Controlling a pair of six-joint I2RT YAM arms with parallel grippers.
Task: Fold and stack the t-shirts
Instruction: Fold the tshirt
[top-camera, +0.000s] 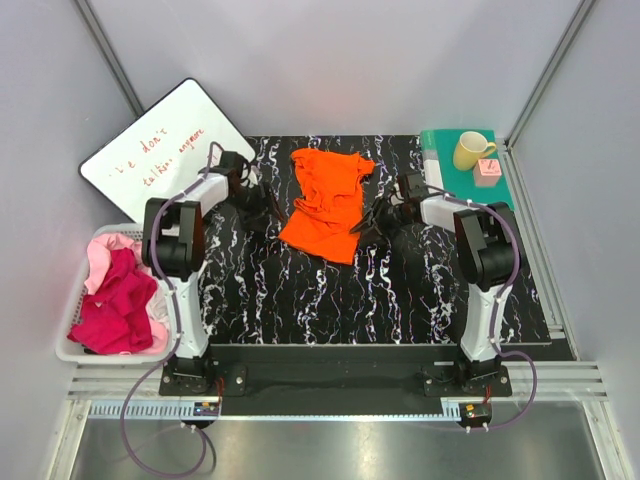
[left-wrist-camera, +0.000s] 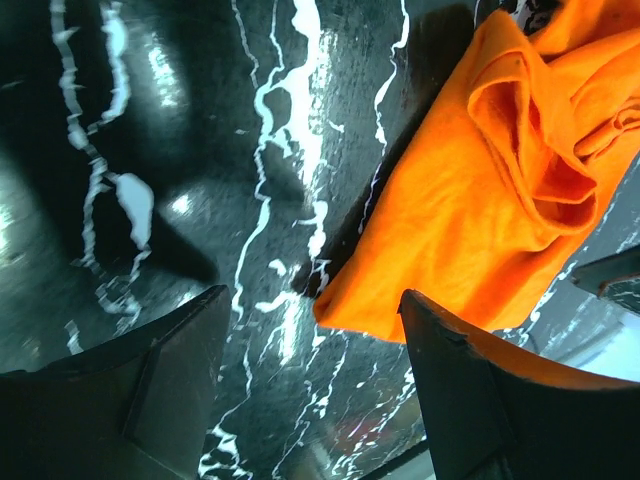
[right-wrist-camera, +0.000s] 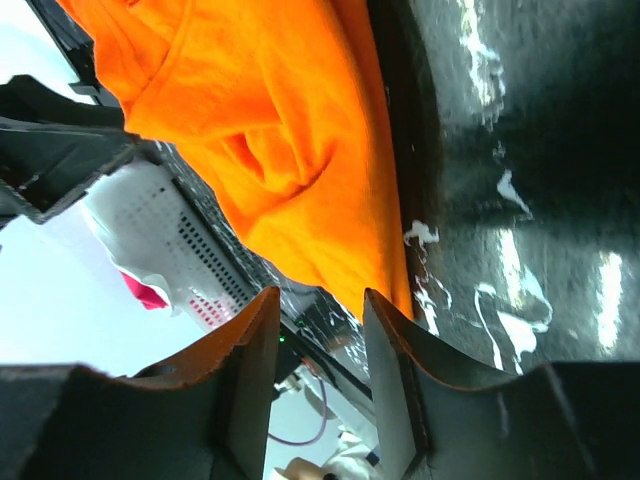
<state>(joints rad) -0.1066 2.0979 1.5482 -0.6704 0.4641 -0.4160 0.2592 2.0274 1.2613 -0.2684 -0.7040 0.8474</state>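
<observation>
A bright orange t-shirt (top-camera: 326, 203) lies crumpled and partly folded on the black marbled table (top-camera: 300, 290), at the back middle. It also shows in the left wrist view (left-wrist-camera: 500, 190) and the right wrist view (right-wrist-camera: 280, 130). My left gripper (top-camera: 262, 205) is just left of the shirt, open and empty (left-wrist-camera: 315, 340). My right gripper (top-camera: 372, 222) is just right of the shirt, open and empty (right-wrist-camera: 320, 320). Magenta (top-camera: 115, 305) and pale pink (top-camera: 105, 255) t-shirts lie heaped in a white basket (top-camera: 70, 352) at the left.
A whiteboard (top-camera: 165, 150) with red writing leans at the back left. A teal-green mat (top-camera: 500, 185) at the back right carries a yellow mug (top-camera: 472, 150) and a small pink box (top-camera: 488, 172). Grey walls enclose the table.
</observation>
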